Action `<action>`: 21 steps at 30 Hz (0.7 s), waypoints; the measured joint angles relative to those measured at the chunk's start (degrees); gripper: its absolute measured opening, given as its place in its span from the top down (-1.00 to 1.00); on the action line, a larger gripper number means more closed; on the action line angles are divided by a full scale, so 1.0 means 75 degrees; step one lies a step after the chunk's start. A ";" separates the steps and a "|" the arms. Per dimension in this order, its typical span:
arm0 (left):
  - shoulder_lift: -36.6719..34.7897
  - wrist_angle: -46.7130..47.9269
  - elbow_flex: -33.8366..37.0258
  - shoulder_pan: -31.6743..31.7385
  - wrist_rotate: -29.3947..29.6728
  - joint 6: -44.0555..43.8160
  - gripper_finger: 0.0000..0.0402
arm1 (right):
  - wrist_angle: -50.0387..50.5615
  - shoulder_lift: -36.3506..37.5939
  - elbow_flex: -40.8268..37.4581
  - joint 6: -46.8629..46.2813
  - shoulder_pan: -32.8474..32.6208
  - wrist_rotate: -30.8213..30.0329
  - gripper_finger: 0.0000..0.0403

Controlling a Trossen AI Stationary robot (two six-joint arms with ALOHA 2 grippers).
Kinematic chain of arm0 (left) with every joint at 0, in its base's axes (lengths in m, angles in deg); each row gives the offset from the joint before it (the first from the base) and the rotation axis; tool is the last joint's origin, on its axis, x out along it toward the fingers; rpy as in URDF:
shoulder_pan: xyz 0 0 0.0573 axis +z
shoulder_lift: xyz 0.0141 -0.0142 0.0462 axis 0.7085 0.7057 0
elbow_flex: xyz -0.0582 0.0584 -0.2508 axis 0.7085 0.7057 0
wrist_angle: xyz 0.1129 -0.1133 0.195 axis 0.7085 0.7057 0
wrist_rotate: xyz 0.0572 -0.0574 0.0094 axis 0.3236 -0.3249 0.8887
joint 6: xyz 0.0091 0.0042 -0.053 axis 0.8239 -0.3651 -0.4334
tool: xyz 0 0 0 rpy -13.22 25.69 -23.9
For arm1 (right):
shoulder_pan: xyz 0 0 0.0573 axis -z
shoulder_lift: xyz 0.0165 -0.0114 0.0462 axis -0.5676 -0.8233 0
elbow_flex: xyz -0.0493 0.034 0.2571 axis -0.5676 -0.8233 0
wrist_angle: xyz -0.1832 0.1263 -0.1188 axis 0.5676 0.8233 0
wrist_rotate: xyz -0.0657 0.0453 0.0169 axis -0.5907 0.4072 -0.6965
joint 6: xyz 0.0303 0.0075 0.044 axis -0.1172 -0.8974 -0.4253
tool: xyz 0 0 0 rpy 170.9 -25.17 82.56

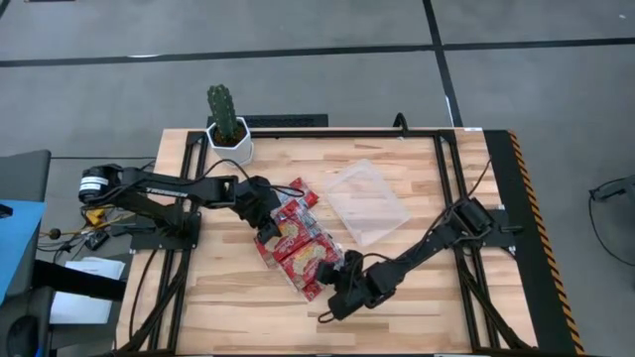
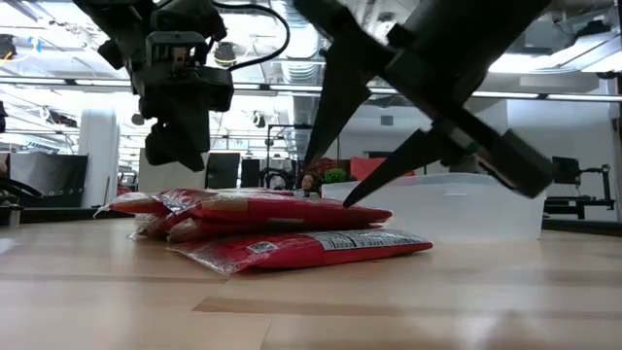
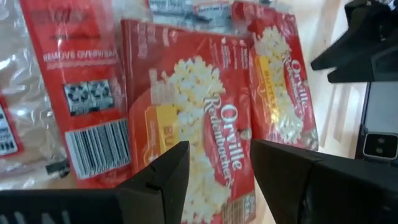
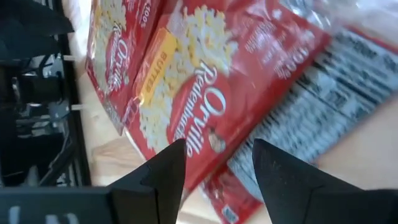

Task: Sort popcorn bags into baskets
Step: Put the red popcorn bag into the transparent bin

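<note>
Both arms hang over the heap of Orville Redenbacher popcorn bags (image 1: 296,241) in the middle of the wooden table (image 1: 218,297). The left gripper (image 1: 268,235) is poised above the heap's near-left side with fingers spread apart and nothing between them; the right gripper (image 1: 344,281) comes in low from the other side, also parted and empty — its tips look just over the top bag.

The packets overlap, so I'd say whichever goes first should pinch one bag's edge, not the stack, and lift cleanly. The clear plastic tray (image 1: 368,202) sits just beside the heap, toward the right arm's side, nothing in it. The potted cactus (image 1: 227,127) stands well clear — the real crowding is the two grippers sharing one pile.
</note>
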 joint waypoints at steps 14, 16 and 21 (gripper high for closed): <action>0.0032 -0.0054 0.0000 -0.0001 0.0019 0.0140 0.22 | -0.0028 0.0000 0.0000 0.0336 0.0281 0.0596 0.03; 0.0032 -0.0079 0.0000 -0.0029 0.0019 0.0135 0.22 | -0.0022 0.0000 0.0000 0.0029 0.0166 0.0536 0.03; 0.0238 -0.0235 0.0000 -0.0168 0.0010 0.0140 0.22 | 0.0349 0.0000 0.0000 -0.0148 0.0123 0.0491 0.01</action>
